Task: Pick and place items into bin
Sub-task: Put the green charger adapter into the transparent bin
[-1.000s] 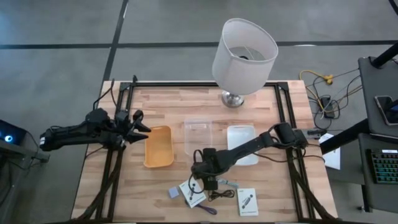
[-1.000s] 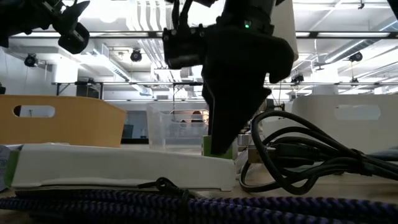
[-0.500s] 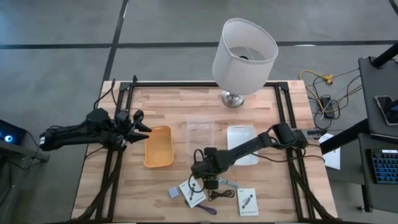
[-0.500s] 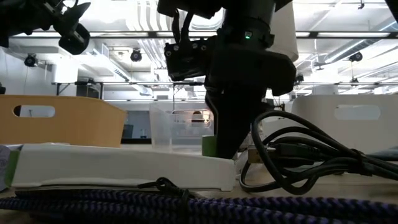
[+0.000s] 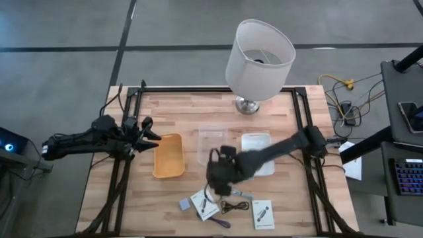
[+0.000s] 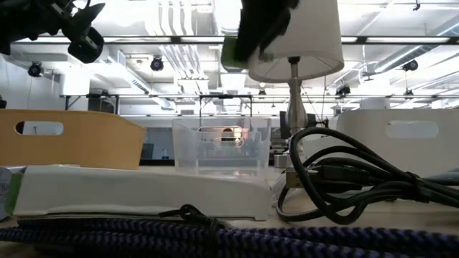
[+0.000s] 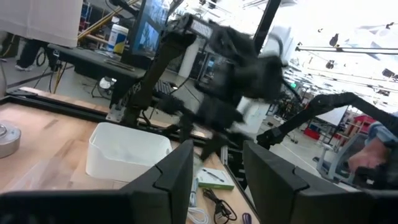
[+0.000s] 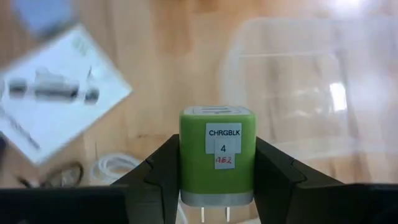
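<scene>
The left gripper (image 5: 147, 132) waits at the table's left edge, well apart from the work, its fingers (image 7: 180, 171) spread with nothing between them. Just to its right lies the yellow bin (image 5: 168, 156), an open tray on the wooden table (image 5: 132, 198).

Farther right, the right gripper (image 5: 221, 173) hangs above the table's middle, raised off the surface; in the low view it shows only as a blur high up, in front of the white lamp (image 6: 295, 36). Its fingers (image 8: 273, 174) are clenched on a green charger block (image 8: 217, 155), which stands upright between them with its metal prongs pointing back toward the wrist and a white label reading CHRGBLK, 4. The block is thus held in the air, in none of the bins.

Just ahead of this claw, on its far side, sits the clear bin (image 5: 211, 140); the right wrist view shows its transparent rim (image 8: 311, 74) beside and beyond the block. To the claw's right lies the white bin (image 5: 256, 147), partly crossed by the right arm.

Below the claw, toward the table's near edge, the rest of the clutter remains on the wood: a small lilac block (image 5: 184, 206), a white card (image 5: 204, 205) printed with a black gadget, a purple-and-black braided cable at that card's near corner, a thin dark cable (image 5: 232, 207) just right of the card, and a second white card (image 5: 263, 213) farther right. The right wrist view also shows a coiled pale cable (image 8: 112, 168) beside the first card.

In the low view a thick black cable (image 6: 344, 179) loops in the foreground.
</scene>
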{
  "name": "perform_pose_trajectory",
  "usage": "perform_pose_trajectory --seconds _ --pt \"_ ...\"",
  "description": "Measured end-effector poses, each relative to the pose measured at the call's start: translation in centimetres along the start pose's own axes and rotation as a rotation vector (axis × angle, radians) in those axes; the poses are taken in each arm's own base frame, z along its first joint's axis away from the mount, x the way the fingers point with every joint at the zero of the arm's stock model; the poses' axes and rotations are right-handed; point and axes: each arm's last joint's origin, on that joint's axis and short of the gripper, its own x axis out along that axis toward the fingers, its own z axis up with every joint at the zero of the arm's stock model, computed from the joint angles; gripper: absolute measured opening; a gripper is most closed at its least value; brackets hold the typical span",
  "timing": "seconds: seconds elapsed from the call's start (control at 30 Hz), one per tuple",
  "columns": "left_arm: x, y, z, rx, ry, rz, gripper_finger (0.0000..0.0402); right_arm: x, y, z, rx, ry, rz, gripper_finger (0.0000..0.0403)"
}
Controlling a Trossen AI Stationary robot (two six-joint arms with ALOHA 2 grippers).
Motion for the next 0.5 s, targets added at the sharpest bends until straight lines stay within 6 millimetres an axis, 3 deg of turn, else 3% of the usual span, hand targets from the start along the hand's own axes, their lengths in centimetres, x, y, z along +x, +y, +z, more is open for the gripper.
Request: perform_pose_trajectory --seconds 0.07,0.2,0.27,0.37,0.5 --pt "0.1 0.1 0.0 -0.001 0.001 0.008 0.0125 0.7 -2.2 1.5 0.084 -0.003 -0.002 0.0133" --pt "0.1 0.2 0.0 -0.002 -0.006 0.039 0.0125 4.0 -6.3 4.8 0.147 -0.044 0.081 0.0133" --pt "0.2 0.3 -0.1 -0.005 -0.001 0.048 0.0125 5.8 -7.9 5.1 0.141 0.035 0.149 0.0133" --pt "0.2 0.3 -0.1 -0.005 -0.002 0.048 0.0125 8.3 -9.1 4.1 0.064 0.156 0.107 0.0140" --pt "0.2 0.3 -0.1 -0.005 -0.002 0.047 0.0125 8.6 -8.9 4.6 0.017 0.079 0.113 0.0214"
